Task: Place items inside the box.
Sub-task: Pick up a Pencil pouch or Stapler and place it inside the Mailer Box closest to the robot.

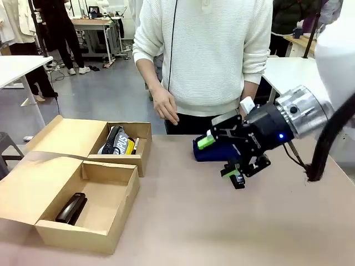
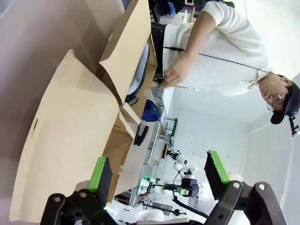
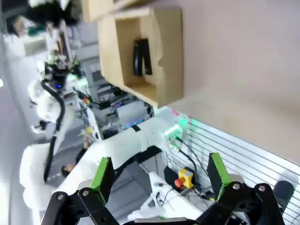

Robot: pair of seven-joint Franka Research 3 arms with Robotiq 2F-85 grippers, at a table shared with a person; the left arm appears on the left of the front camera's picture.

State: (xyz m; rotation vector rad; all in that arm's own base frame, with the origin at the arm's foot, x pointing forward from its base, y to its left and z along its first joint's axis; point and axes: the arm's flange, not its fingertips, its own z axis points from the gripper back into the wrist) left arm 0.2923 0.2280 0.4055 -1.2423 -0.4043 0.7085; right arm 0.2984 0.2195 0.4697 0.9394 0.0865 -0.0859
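Observation:
Two open cardboard boxes sit at the table's left. The near box holds a black stapler (image 1: 71,208). The far box holds a grey pouch with white lettering (image 1: 113,143), a yellow utility knife (image 1: 130,147) and a marker (image 1: 136,145). A navy pouch (image 1: 206,153) lies on the table at the middle. My right gripper (image 1: 219,157) hovers open just in front of it, empty. In the right wrist view the right gripper (image 3: 159,171) faces the near box (image 3: 168,56) and stapler (image 3: 140,57). My left gripper (image 2: 158,171) is open and empty, beside the boxes (image 2: 70,131).
A person in a white sweater stands at the far edge, one hand (image 1: 165,105) hanging above the table behind the boxes. Bare tabletop (image 1: 188,221) stretches between the boxes and my right arm. The boxes' flaps (image 1: 66,136) lie open to the left.

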